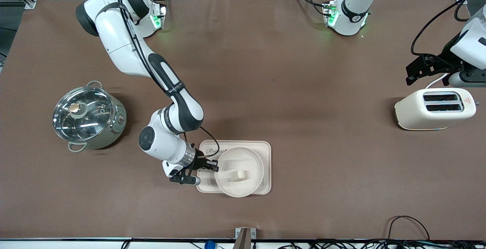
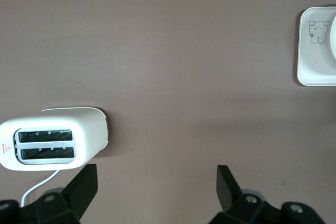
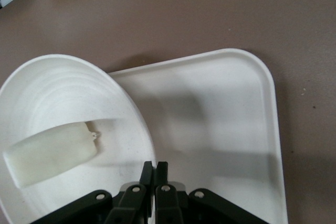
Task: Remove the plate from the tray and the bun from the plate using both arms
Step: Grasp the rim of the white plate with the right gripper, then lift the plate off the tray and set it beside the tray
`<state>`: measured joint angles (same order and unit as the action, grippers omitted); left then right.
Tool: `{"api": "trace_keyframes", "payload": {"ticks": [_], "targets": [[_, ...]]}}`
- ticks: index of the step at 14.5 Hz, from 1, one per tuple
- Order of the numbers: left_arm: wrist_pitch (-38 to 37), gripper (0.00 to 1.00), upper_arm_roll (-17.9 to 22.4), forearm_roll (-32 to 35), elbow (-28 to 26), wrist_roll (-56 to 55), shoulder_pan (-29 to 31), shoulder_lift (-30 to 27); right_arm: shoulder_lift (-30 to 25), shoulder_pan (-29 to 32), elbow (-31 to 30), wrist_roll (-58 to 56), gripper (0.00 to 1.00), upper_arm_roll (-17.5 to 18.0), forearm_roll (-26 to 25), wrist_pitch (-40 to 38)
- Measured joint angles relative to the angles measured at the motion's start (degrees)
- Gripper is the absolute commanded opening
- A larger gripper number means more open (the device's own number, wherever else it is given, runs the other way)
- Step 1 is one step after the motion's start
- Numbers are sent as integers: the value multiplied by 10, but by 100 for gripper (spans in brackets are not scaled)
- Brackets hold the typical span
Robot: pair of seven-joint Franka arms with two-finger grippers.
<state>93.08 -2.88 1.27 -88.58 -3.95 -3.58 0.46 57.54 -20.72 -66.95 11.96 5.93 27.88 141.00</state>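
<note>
One bun (image 1: 238,175) flat in plate (image 1: 255,161), long axis toward right gripper (image 1: 212,165).

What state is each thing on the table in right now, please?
plate: on the tray, bun lying in it
right hand: shut on the plate's rim
left hand: open, over bare table by the toaster
toaster: slots empty
pot: lid on

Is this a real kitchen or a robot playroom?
Probably a robot lab set up like a kitchen: a toaster, a steel pot and a plate with a bun sit on a brown table, with cables along its edge.
</note>
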Motion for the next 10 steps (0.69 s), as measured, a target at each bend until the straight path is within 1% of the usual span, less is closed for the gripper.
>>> {"api": "trace_keyframes", "payload": {"ticks": [2,4,6,10], "targets": [[0,100,0,0,0,0,0,0,-16,-4,-5,0,3,1,0,-22],[0,100,0,0,0,0,0,0,-42,-15,-29,0,1,1,0,-30],[0,100,0,0,0,0,0,0,-75,-30,-71,0,1,1,0,-30],[0,100,0,0,0,0,0,0,-145,-65,-178,-1,1,1,-5,-31]]}}
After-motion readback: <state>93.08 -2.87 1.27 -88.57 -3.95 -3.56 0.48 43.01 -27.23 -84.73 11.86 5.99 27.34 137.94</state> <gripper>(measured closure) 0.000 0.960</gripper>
